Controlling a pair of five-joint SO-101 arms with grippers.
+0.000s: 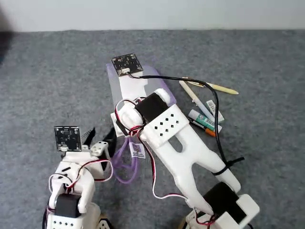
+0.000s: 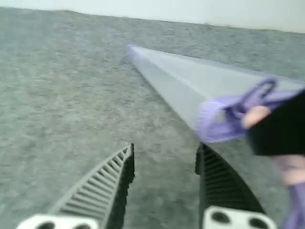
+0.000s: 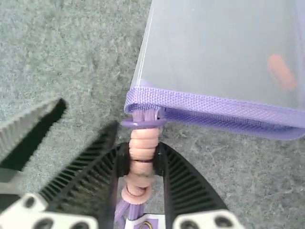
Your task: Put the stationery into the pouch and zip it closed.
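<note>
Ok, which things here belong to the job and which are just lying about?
Job: pouch; its pink bead pull, gripped by right gripper; pens and markers beside the pouch; left gripper, open.
Just there: grey felt surface; pale wall behind.

The high camera looks steeply down over the table [image 1: 47, 71] and both arms. I find the wrist cameras close behind the left gripper [image 2: 164, 153] and right gripper [image 3: 141, 145], facing along their fingers. All three views share the pouch [image 1: 114, 88] [image 2: 190, 86] [image 3: 219, 52] at its purple-edged end.
</note>
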